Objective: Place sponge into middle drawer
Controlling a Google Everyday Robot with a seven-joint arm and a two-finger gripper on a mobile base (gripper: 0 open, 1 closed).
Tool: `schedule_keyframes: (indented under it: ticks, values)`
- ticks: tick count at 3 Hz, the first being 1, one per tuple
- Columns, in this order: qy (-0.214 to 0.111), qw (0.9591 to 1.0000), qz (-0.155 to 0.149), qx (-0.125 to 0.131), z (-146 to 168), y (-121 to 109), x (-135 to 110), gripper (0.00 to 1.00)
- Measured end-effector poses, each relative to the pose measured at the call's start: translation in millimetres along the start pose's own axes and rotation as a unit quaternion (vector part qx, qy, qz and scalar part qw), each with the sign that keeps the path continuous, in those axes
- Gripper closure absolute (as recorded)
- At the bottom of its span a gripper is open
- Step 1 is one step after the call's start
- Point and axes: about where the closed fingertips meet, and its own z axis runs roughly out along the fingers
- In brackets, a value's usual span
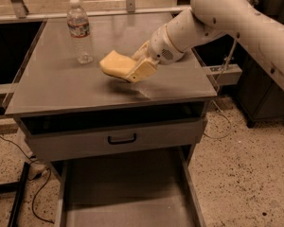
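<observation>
The pale yellow sponge is held a little above the grey cabinet top, near its middle. My gripper reaches in from the right on a white arm and is shut on the sponge's right end. The middle drawer is pulled out at the bottom of the view, a wide grey tray with a flat floor and low side walls, and nothing lies in it.
A clear plastic water bottle stands upright on the cabinet top, left of the sponge. A shut grey drawer front with a black handle sits above the open drawer. Cables lie on the speckled floor at left.
</observation>
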Motion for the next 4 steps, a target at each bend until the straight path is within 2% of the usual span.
schedule_keyframes:
  ticks: [1,3,4]
  values:
    - [0.001,0.9997,-0.024,0.007,-32,27,3,1.00]
    - [0.056,0.9963,-0.060,0.026,-90,110,35,1.00]
    - [0.068,0.9956,-0.057,0.029,-96,147,60,1.00]
